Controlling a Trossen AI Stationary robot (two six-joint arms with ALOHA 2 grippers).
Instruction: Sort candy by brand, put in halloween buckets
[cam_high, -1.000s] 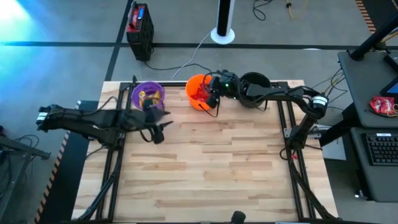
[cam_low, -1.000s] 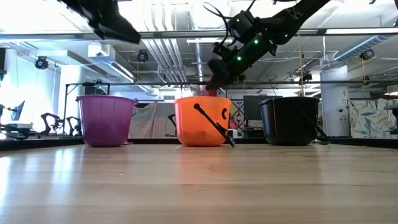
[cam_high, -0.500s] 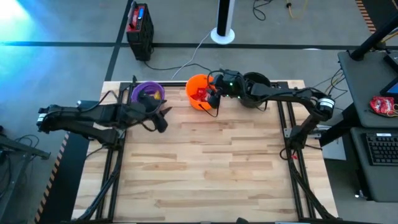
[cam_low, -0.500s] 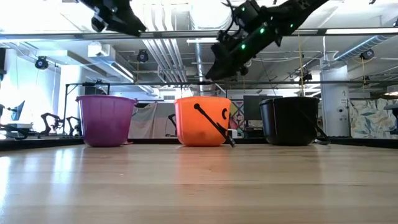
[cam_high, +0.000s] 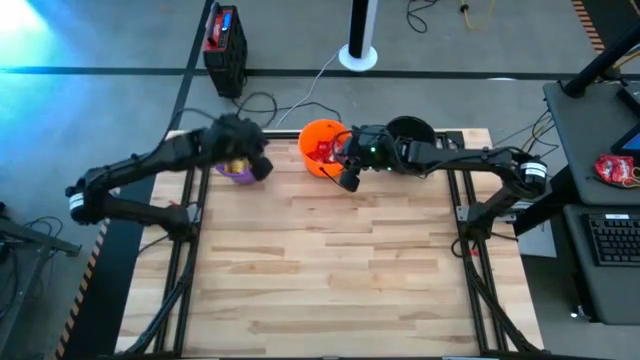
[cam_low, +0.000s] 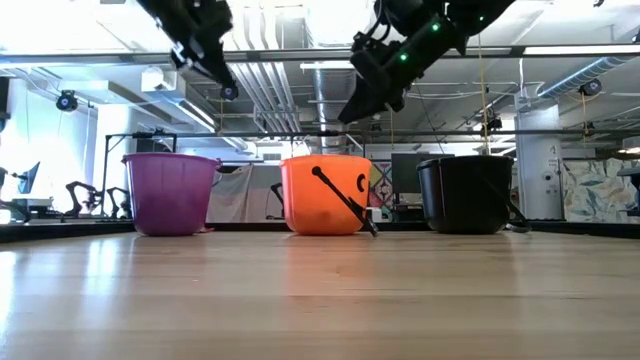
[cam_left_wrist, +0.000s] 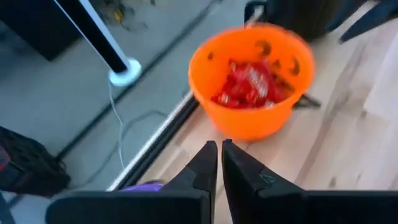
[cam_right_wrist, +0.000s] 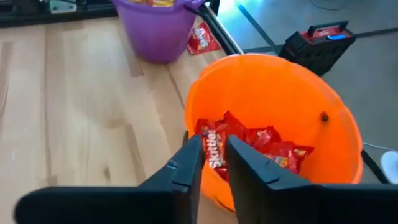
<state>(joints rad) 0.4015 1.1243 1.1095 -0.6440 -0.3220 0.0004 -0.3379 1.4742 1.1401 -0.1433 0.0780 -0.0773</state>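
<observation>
You have the orange bucket (cam_high: 321, 147) as your landmark: red packets (cam_right_wrist: 244, 144) lie heaped inside it, the purple bucket (cam_right_wrist: 156, 26) stands to one side, the black bucket (cam_low: 467, 194) to the other. One stray red packet (cam_right_wrist: 201, 38) lies on the table just behind the purple bucket, between it and the orange one. Your right gripper (cam_right_wrist: 211, 163) hangs over the orange bucket's near rim, fingers a narrow gap apart and holding nothing. Your left gripper (cam_left_wrist: 219, 163) hovers above the purple bucket, fingers pressed together, empty. Expect that packet to be light, crinkly and slick; pinch it across its flat middle, gently, or it likely slides.
</observation>
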